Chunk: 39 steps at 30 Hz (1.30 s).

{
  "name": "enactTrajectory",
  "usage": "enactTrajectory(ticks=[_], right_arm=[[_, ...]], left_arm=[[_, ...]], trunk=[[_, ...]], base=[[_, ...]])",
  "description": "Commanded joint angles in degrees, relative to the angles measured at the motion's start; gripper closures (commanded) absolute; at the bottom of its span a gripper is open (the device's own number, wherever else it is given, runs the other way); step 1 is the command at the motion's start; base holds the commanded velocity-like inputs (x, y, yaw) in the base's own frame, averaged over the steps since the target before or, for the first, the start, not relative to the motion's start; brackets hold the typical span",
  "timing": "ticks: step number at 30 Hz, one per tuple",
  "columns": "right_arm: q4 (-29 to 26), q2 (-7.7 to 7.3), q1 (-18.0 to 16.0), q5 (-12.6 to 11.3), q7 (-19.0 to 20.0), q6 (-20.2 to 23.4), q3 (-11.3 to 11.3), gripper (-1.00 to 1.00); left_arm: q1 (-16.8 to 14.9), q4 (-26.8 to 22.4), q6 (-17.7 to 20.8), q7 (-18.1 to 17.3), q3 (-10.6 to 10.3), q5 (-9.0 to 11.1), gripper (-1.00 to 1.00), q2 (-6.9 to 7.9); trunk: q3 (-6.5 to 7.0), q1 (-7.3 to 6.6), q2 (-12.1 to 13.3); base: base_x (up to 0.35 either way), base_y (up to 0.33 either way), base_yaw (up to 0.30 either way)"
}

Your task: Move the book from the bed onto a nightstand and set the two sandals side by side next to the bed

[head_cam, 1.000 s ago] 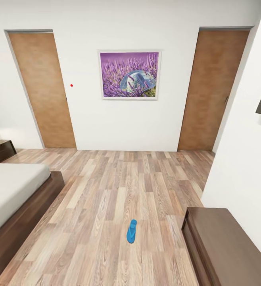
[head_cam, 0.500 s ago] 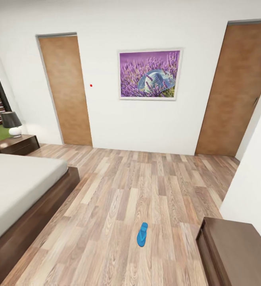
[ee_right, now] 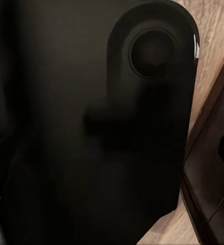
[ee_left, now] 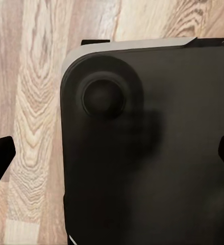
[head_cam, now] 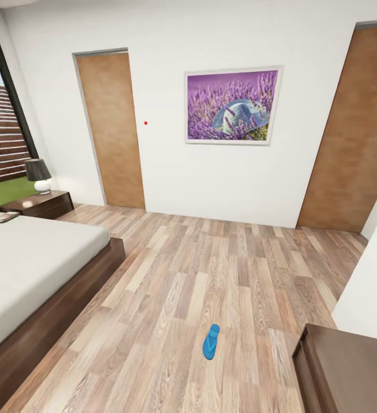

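Sandal (head_cam: pixel 211 341) lies alone on the plank floor (head_cam: pixel 223 275), well apart from the bed (head_cam: pixel 34 269) (book (head_cam: pixel 6 217) near its far corner). End effector states: cannot tell. Risk: base wheels clipping the sandal.
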Motion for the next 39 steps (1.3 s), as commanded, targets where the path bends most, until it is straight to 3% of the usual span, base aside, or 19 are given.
enactTrajectory(ticks=[1,11,39], right_arm=[[0.00,0.01,-0.01,0.05,-0.04,-0.15,0.04,-1.00],[0.00,0.01,-0.01,0.05,-0.04,-0.15,0.05,-1.00],[0.00,0.40,-0.01,0.05,-0.03,-0.15,0.05,-1.00]], left_arm=[[-0.01,-0.01,-0.16,-0.11,0.01,-0.01,-1.00,0.01],[0.00,0.00,-0.21,-0.11,0.01,-0.01,-1.00,0.01],[0.00,-0.02,-0.22,-0.11,0.01,-0.01,-1.00,0.01]], trunk=[[-0.05,0.00,-0.02],[-0.05,0.00,-0.02],[-0.05,0.00,-0.02]], base=[[0.020,-0.066,0.027],[0.007,-0.024,0.150],[0.000,-0.001,0.275]])
